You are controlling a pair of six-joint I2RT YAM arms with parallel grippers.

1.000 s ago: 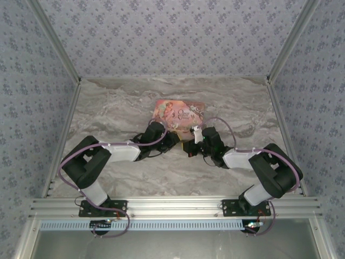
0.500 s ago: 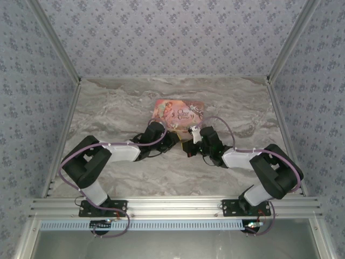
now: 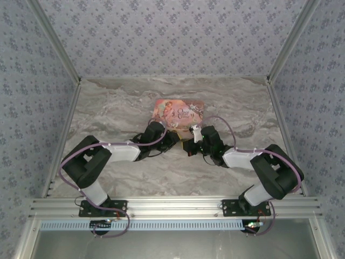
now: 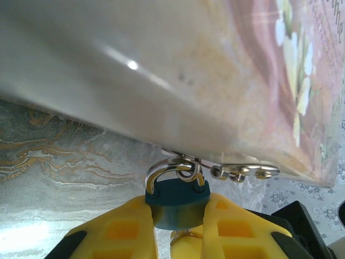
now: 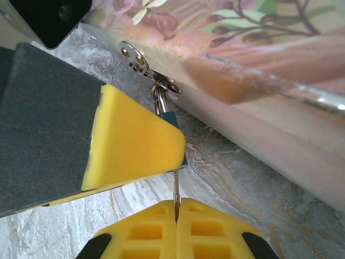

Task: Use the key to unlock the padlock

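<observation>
Barely anything has changed over the last second: the right pincer has only nudged at the wrist. It stays pinched tight on the key, whose thin blade points up at the padlock. The left pincer clamps the padlock's blue body, which hangs from the hasp on the near edge of the pink box, mid-worktop. The shackle looks shut, so the turn probably remains.
</observation>
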